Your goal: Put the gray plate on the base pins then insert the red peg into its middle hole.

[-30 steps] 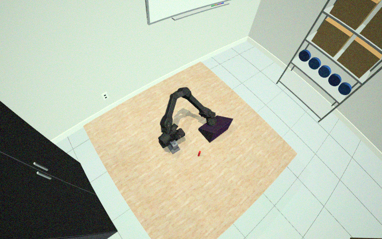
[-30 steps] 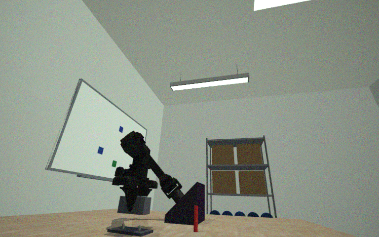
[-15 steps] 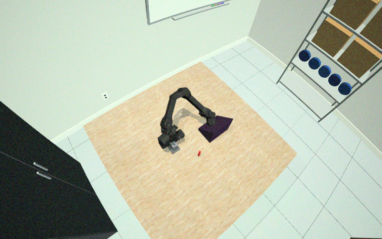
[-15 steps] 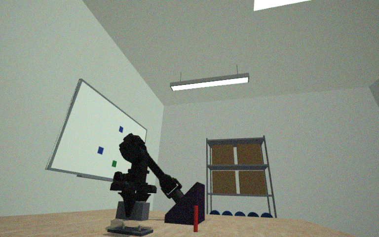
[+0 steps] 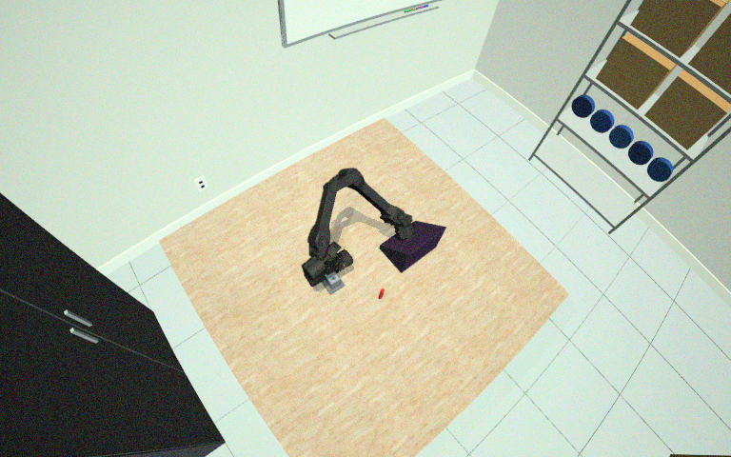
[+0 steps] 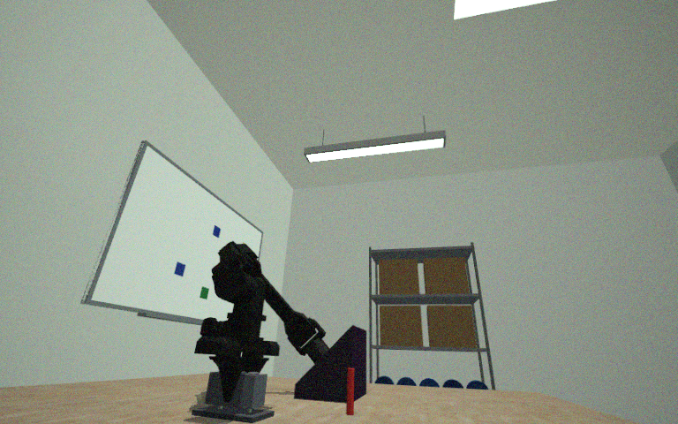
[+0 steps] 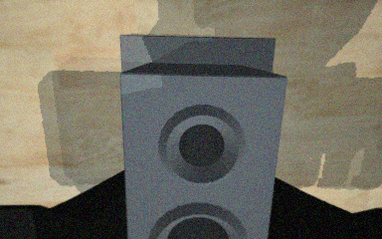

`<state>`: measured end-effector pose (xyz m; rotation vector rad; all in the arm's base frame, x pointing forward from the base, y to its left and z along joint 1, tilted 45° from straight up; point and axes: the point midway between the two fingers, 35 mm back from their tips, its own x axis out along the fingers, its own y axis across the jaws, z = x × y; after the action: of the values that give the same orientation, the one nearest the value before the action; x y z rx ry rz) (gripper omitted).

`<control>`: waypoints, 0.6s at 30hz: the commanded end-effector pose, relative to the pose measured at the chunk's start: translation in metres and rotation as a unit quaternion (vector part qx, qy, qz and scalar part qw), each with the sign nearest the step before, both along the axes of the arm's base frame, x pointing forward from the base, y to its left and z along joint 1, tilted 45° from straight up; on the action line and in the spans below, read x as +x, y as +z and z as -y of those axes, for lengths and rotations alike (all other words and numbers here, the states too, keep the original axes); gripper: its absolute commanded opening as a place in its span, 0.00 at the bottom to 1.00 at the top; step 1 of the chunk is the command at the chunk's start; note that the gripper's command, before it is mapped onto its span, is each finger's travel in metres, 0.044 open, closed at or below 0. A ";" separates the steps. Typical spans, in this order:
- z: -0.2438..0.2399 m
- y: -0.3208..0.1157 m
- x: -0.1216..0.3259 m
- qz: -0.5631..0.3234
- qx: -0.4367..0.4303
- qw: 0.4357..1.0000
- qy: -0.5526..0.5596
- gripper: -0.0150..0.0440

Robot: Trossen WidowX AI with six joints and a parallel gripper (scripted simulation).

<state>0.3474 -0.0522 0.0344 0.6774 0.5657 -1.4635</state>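
With its fingers partly open, the tool [image 6: 229, 397] [image 7: 193, 172] grips the gray block-like plate [image 6: 253, 389] [image 7: 144, 149] just above its dark flat base [image 6: 265, 414]. The wrist view shows round holes in the plate; only the others show the upright red cylindrical peg [image 5: 381, 293] [image 6: 350, 392], apart on the wooden table [image 5: 377, 366] [image 6: 449, 407].

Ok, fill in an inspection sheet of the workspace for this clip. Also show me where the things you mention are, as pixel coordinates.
Surface: wood-patterned, light tan, arm's shadow on it.
Gray plate [image 6: 253, 389] [image 7: 144, 149]: in the tool, at the base; whether fully seated, cannot tell.
Base [image 5: 333, 288] [image 6: 262, 414]: dark, flat, on the surface.
Red peg [image 5: 381, 293] [image 6: 350, 392]: upright, apart from plate and base.
Clutter: nothing seen.
Tool [image 6: 238, 395]: shut on the gray plate.
Cables: nothing seen.
Surroundings: whiteboard [image 5: 355, 15] [image 6: 169, 224], shelf rack [image 5: 572, 98] [image 6: 425, 299] with brown boxes and blue round items, black cabinet [image 5: 80, 387], wall outlet [image 5: 201, 184], hanging lamp [image 6: 374, 148].
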 end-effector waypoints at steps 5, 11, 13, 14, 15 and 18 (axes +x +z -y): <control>-0.001 0.000 0.000 0.000 0.000 1.000 0.000 0.25; -0.001 0.000 0.000 0.000 0.000 1.000 0.000 0.48; -0.001 0.000 0.000 0.000 0.000 1.000 0.000 0.57; -0.001 0.000 0.000 0.000 0.000 1.000 0.000 0.61; -0.001 0.000 0.000 0.000 0.000 1.000 0.000 0.65; -0.001 0.000 0.000 0.000 0.000 1.000 0.000 0.79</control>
<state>0.3474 -0.0518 0.0342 0.6762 0.5665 -1.4624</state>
